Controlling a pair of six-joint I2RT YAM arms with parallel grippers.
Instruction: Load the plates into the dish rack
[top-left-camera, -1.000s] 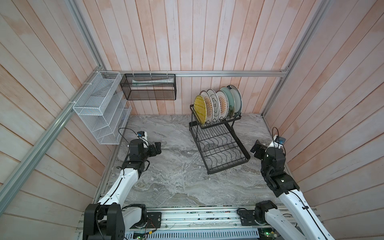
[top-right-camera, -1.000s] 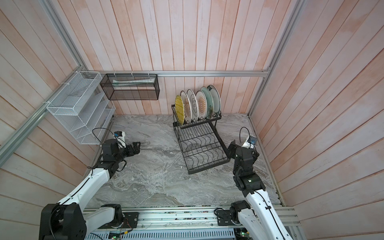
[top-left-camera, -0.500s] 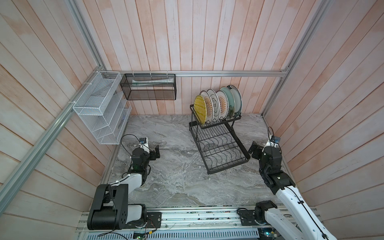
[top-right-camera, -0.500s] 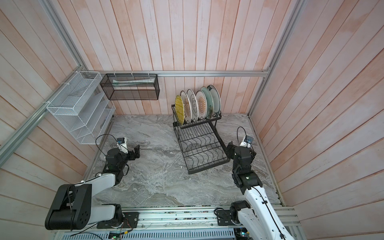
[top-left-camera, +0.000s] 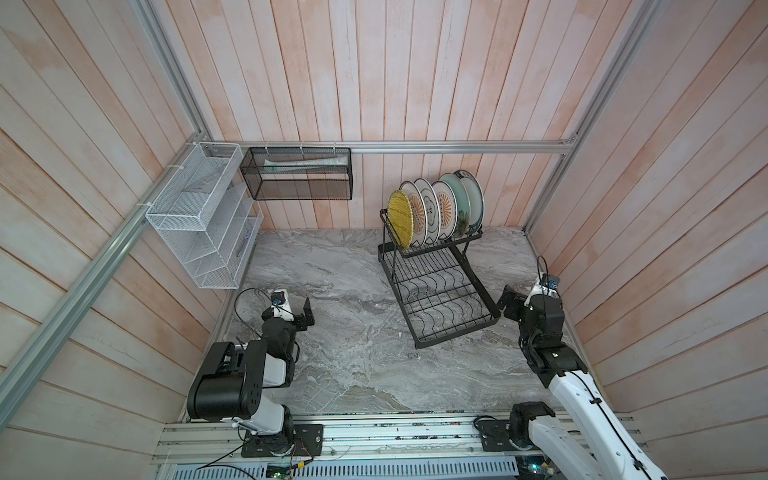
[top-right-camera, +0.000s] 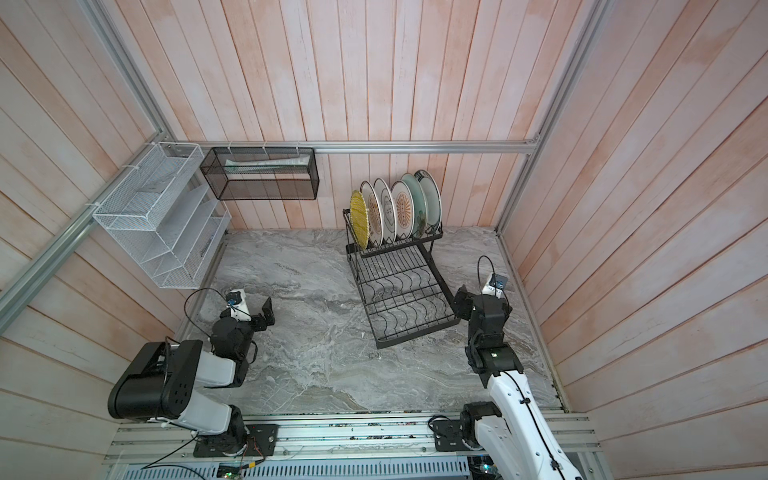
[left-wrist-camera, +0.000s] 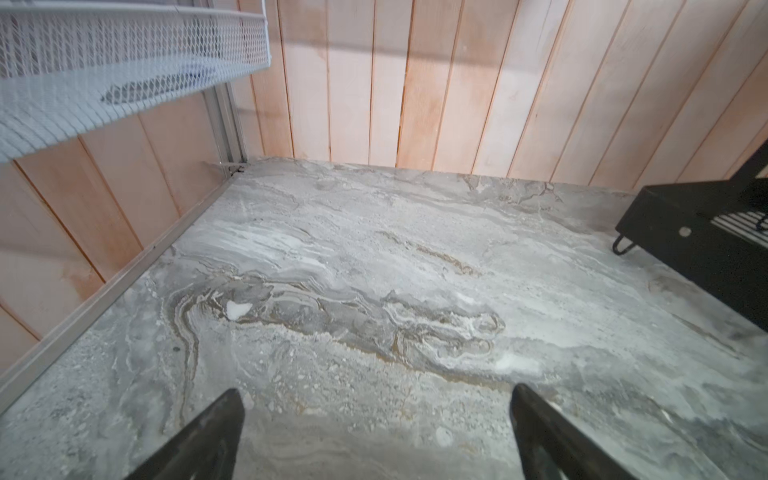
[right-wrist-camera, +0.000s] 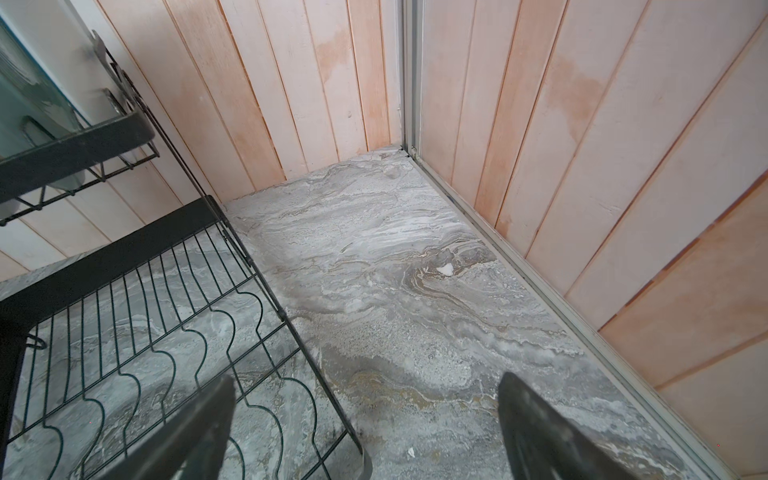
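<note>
The dish rack (top-left-camera: 440, 291) (top-right-camera: 399, 295) is black wire and stands at the back right of the marble table. Several plates stand on edge in its upper basket, from the yellow ribbed plate (top-left-camera: 400, 216) (top-right-camera: 359, 218) at the left to a green-ringed plate (top-left-camera: 471, 199). The lower tray (right-wrist-camera: 124, 299) is bare. My left gripper (top-left-camera: 306, 316) (top-right-camera: 268, 313) (left-wrist-camera: 376, 390) is open and empty, low over the table near the left wall. My right gripper (top-left-camera: 509, 305) (top-right-camera: 459, 305) (right-wrist-camera: 366, 378) is open and empty beside the lower tray's right corner.
A white mesh shelf (top-left-camera: 203, 220) (left-wrist-camera: 124, 54) hangs on the left wall above my left arm. A black mesh basket (top-left-camera: 299, 174) hangs on the back wall. Wooden walls close three sides. An aluminium rail (top-left-camera: 374, 432) runs along the front.
My left arm has folded back toward its base, drawing its gripper a little nearer and lower. The right gripper has shifted slightly. Both stayed open.
</note>
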